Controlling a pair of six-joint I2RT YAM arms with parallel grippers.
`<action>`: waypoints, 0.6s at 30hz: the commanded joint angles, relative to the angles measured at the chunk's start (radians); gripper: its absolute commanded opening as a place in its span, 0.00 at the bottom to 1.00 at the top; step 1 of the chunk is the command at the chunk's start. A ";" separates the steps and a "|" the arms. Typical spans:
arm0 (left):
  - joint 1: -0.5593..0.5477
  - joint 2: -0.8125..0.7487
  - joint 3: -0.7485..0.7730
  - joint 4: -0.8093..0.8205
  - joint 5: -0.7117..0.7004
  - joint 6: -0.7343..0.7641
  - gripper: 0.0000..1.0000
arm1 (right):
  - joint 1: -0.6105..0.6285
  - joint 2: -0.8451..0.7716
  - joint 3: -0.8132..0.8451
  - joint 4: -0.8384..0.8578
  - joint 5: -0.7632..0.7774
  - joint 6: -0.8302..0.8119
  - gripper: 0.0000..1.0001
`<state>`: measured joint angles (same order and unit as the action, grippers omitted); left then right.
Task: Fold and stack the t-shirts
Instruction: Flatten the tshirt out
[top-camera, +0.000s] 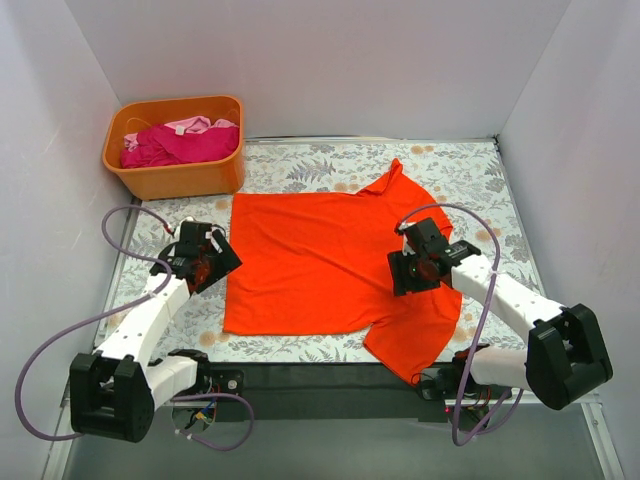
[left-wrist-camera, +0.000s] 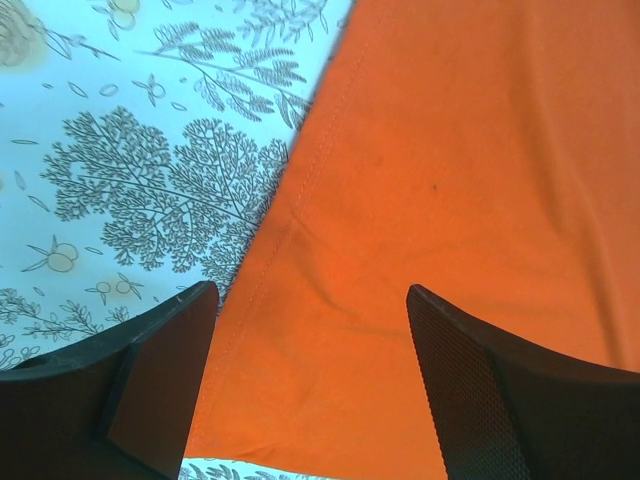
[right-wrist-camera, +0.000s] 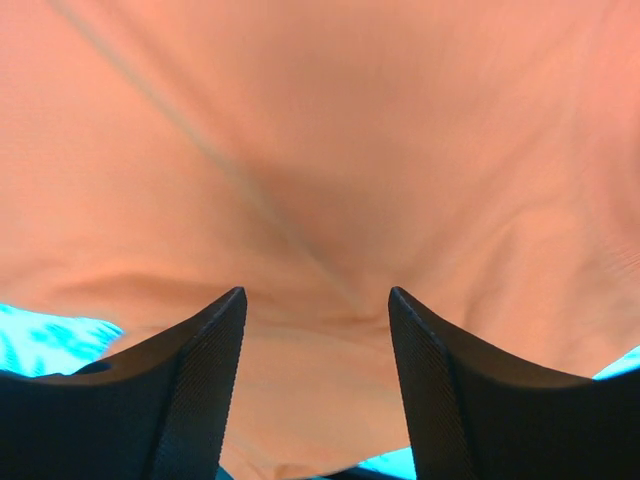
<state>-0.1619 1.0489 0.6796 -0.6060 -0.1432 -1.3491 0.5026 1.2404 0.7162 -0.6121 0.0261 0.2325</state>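
On table (top-camera: 450, 170): orange-red t-shirt (top-camera: 310, 265) spread, left fingers (left-wrist-camera: 160, 385) over edge.

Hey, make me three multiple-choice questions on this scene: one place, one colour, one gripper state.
1. Where is the orange tub? A. far left corner of the table B. near right corner C. its centre
2. What colour is the t-shirt spread on the table? A. pale pink B. orange-red C. blue
3. How is the left gripper? A. shut on the t-shirt B. shut on the tub's rim C. open over the t-shirt's left edge
Answers: 1 A, the top view shows it there; 2 B, orange-red in every view; 3 C, its fingers stand apart, nothing between them.
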 joint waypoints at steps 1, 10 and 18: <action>-0.004 0.055 0.024 -0.005 0.080 0.011 0.70 | -0.013 -0.018 0.109 0.038 0.067 -0.019 0.55; -0.005 0.024 0.064 -0.012 -0.026 0.004 0.53 | 0.304 0.170 0.207 0.287 -0.180 -0.113 0.46; -0.004 -0.056 0.048 0.123 -0.338 0.080 0.64 | 0.617 0.557 0.566 0.330 -0.127 -0.332 0.46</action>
<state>-0.1661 1.0431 0.7391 -0.5671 -0.2901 -1.3148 1.0462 1.7123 1.1606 -0.3222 -0.1112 0.0219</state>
